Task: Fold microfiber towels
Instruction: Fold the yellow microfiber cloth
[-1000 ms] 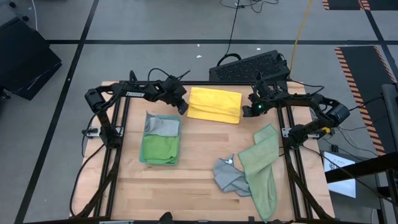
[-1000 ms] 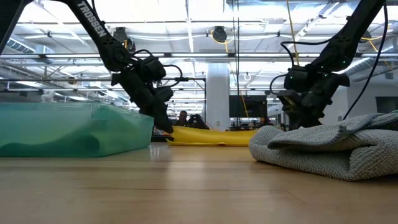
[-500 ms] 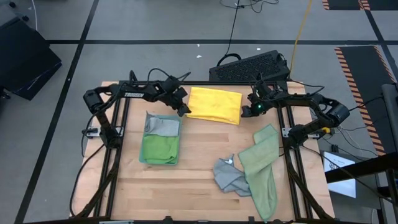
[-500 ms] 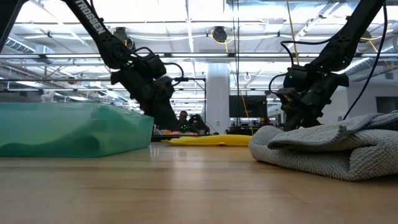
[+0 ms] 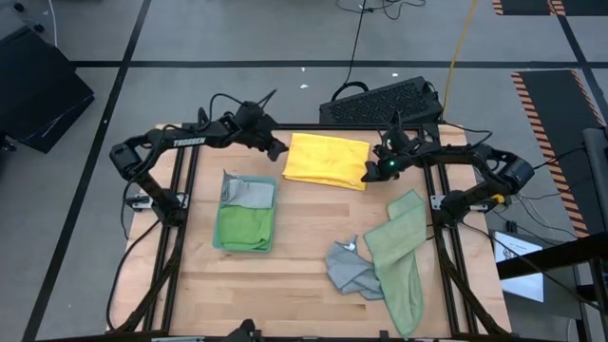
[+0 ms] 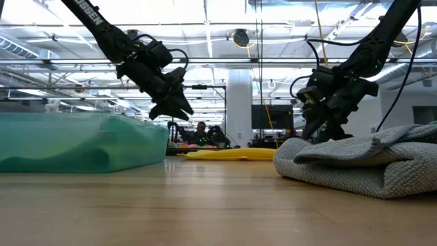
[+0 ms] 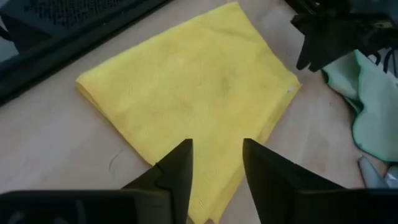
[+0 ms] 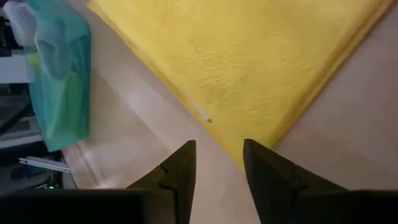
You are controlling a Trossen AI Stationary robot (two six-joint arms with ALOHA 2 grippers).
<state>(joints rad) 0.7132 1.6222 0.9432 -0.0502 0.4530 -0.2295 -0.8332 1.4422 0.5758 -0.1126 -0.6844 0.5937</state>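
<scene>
a: both grippers, left gripper [image 7: 216, 180] and right gripper [image 8: 217, 174], hang part-open, empty, above the folded yellow towel [image 5: 328, 160] at the table's [image 5: 304, 285] far edge.
b: risk?
a: a low finger could snag its layers.

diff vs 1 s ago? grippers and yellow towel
Both grippers let go of the yellow towel and lifted clear: the left gripper pulled back from its left edge, the right gripper rose off its right edge, both now open and empty. The towel, raised at one edge a second ago, settled flat and folded. Unchanged: the teal bin, the sage towel, the grey towel.
</scene>
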